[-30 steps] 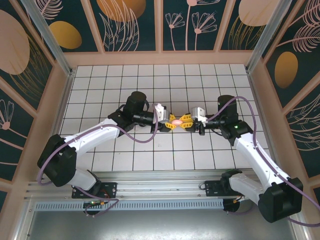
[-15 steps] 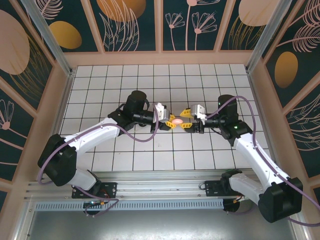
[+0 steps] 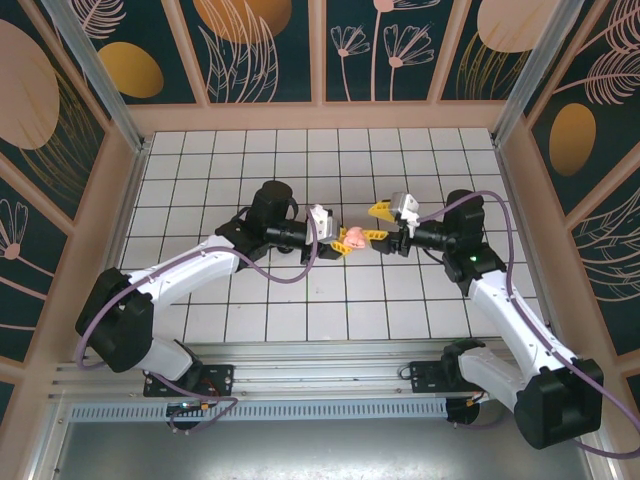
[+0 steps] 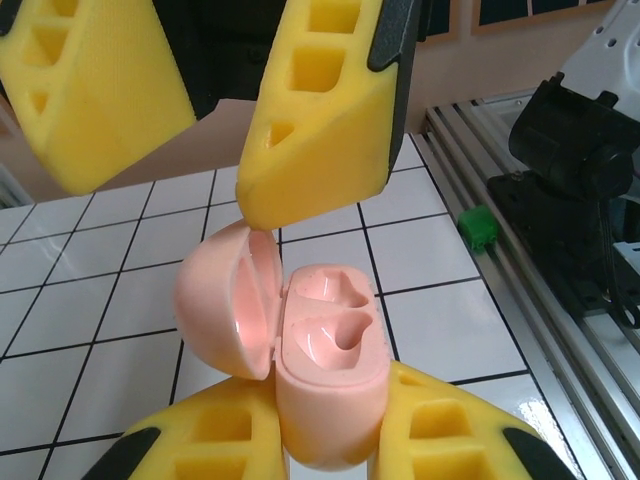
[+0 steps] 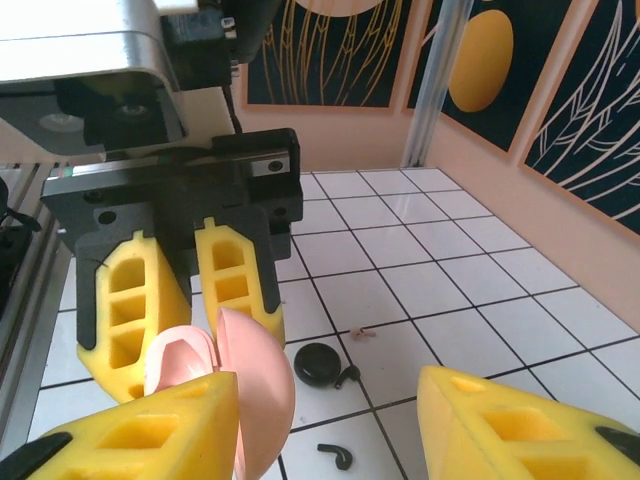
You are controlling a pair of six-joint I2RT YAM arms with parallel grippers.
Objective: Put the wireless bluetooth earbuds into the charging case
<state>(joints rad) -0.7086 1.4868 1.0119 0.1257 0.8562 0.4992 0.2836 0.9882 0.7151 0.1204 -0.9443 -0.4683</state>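
My left gripper (image 3: 341, 240) is shut on the pink charging case (image 4: 330, 385), holding its body between the yellow fingers (image 4: 205, 440). The case lid (image 4: 228, 300) stands open towards the back and both sockets are empty. My right gripper (image 3: 379, 225) is open just right of the case, one finger (image 5: 135, 440) lying against the lid's outside (image 5: 258, 385). On the tiles beneath lie two black earbuds and a round black case.
A tiny pink earbud (image 5: 362, 333) lies on the white tiled table (image 3: 300, 170) beyond the black earbuds. Wooden walls ring the table, with open tile towards the back and sides. The aluminium rail (image 3: 330, 360) runs along the near edge.
My right gripper has opened and drawn back slightly right from the case. The left gripper keeps its hold and has barely moved.
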